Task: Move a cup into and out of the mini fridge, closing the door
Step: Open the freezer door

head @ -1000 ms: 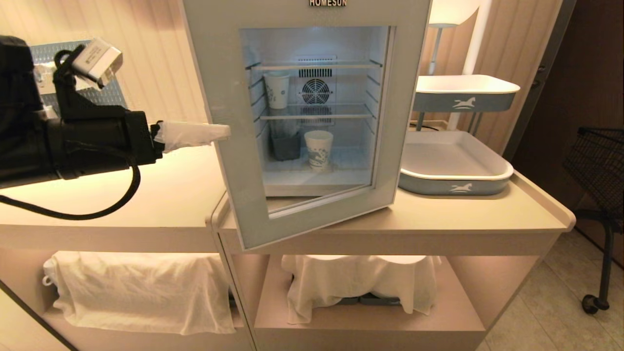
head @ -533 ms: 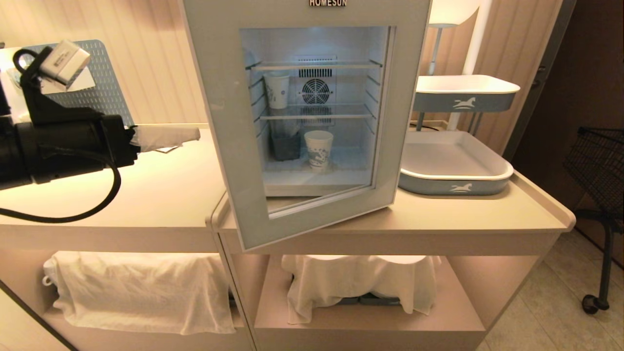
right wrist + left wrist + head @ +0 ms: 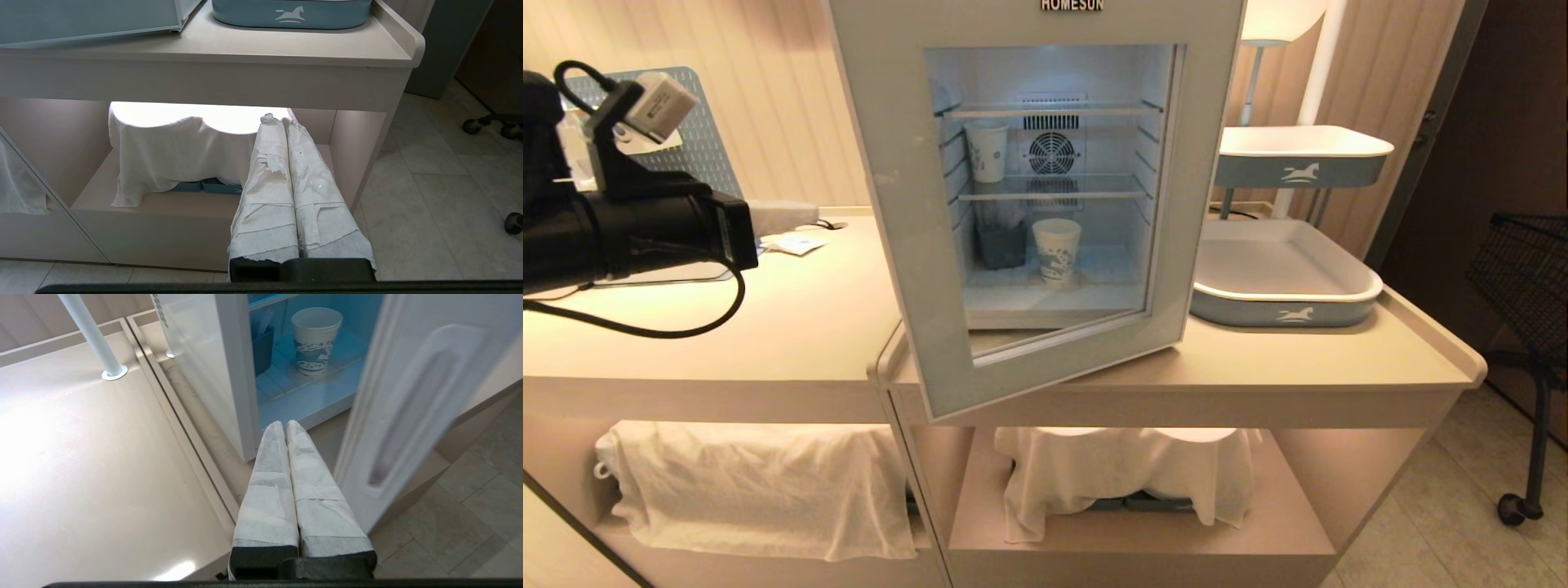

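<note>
Beside the ajar door [image 3: 907, 212], the left hand [image 3: 286, 426] is now withdrawn and pressed shut, empty; the cup [image 3: 1057, 249] is left on the mini fridge [image 3: 1045, 24] floor, so closing is judged next.

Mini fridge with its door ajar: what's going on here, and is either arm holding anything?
Neither arm holds anything. The mini fridge stands on the counter with its door swung partly open. The cup sits on the fridge floor beside a dark tub; another cup stands on the shelf above. The left gripper is shut and empty, off the door's handle edge over the counter. The right gripper is shut, parked low before the counter's lower shelf.
</note>
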Controlling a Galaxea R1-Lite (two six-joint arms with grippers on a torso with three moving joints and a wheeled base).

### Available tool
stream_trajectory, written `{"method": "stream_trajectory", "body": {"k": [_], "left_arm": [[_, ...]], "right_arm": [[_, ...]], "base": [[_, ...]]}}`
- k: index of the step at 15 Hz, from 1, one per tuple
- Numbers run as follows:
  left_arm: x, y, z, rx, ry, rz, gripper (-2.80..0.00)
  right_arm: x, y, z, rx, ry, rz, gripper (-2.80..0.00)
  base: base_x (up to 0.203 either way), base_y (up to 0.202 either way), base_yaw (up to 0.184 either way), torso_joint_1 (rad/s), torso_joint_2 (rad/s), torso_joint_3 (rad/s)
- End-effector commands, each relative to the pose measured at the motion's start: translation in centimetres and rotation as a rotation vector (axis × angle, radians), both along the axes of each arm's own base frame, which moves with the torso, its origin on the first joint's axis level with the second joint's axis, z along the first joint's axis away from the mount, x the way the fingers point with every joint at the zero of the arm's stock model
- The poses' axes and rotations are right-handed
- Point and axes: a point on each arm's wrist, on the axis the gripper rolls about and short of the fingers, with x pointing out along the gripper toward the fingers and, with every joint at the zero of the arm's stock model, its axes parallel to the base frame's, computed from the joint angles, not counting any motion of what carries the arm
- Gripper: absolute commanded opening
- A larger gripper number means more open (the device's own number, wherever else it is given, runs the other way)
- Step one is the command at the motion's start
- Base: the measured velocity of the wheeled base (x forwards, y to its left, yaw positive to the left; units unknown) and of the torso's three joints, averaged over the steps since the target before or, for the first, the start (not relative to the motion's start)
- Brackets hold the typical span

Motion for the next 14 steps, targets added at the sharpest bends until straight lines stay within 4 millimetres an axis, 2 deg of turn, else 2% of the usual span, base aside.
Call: {"method": "stream_trajectory", "body": {"k": [1,5,9,11,14], "left_arm": [[2.0,0.2,-1.3,0.007,0.032,0.0,-2.8],[5.2,-0.2,-2.4,-0.002,0.058,-0.016,-2.8],[8.5,-2.0,-2.4,-0.002,0.038,-0.06,-2.8],[9.7,-3.7,-2.4,-0.011,0.036,-0.056,-2.8],[10.3,-6.0,-2.9,-0.031,0.047,-0.092,-2.8]], "right_arm": [[0.0,0.0,0.0,-0.001,0.0,0.0,-2.8],[0.0,0.0,0.0,-0.001,-0.001,0.0,-2.8],[0.0,0.0,0.0,-0.001,0.0,0.0,-2.8],[0.0,0.0,0.0,-0.001,0.0,0.0,-2.8],[0.0,0.0,0.0,-0.001,0.0,0.0,-2.8]], "base": [[0.0,0.0,0.0,0.0,0.0,0.0],[0.0,0.0,0.0,0.0,0.0,0.0],[0.0,0.0,0.0,0.0,0.0,0.0],[0.0,0.0,0.0,0.0,0.0,0.0],[0.0,0.0,0.0,0.0,0.0,0.0]]}}
